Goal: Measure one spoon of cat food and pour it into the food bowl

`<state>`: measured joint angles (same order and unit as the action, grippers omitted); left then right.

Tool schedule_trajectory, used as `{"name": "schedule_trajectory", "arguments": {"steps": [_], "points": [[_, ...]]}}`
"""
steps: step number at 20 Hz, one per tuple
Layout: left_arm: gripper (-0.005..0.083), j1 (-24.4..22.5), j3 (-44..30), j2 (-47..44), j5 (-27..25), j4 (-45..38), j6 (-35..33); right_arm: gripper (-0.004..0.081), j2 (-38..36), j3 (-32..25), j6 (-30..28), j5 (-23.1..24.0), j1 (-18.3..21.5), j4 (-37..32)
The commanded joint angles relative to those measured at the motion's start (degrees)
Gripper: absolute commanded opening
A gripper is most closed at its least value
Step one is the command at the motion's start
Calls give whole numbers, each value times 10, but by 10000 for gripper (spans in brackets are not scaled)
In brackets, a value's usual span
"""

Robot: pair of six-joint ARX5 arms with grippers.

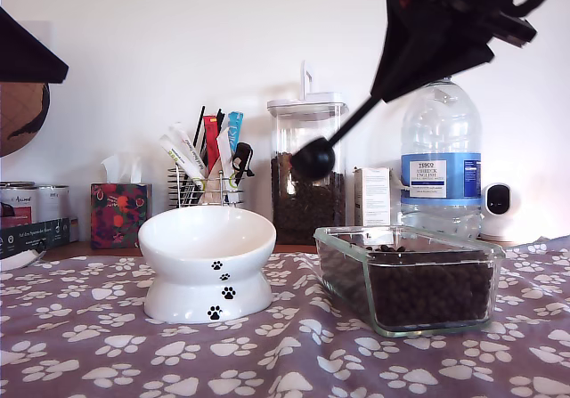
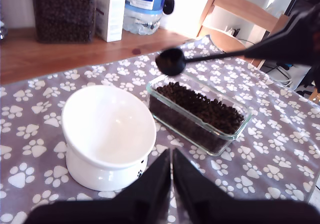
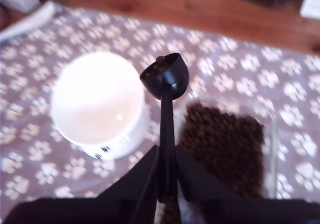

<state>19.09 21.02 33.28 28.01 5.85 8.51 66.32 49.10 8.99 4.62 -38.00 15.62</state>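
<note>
My second end effector (image 3: pixel 167 176) is pinching the small black plastic spoon (image 3: pixel 165 76) holding brown kibble (image 3: pixel 160 60), hanging just beside the white bowl (image 3: pixel 97 101), on the exterior view's right; my first end effector (image 2: pixel 171 171) is shut, holding nothing.

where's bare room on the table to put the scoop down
Bare paw-print cloth runs along the front, before the white bowl and the glass dish. The gap between those two is narrow. Behind them it is crowded: canister, water bottle, utensil rack, tissue box.
</note>
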Motion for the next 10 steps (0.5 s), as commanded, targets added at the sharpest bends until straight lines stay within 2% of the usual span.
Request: {"name": "schedule_trajectory", "arguments": {"steps": [1, 10], "points": [[-19, 2, -2, 13, 1, -15, -11, -13, -2, 4, 0, -2, -6, -8], [-19, 2, -2, 65, 11, -48, -14, -13, 40, 5, -47, -13, -53, -68]]}}
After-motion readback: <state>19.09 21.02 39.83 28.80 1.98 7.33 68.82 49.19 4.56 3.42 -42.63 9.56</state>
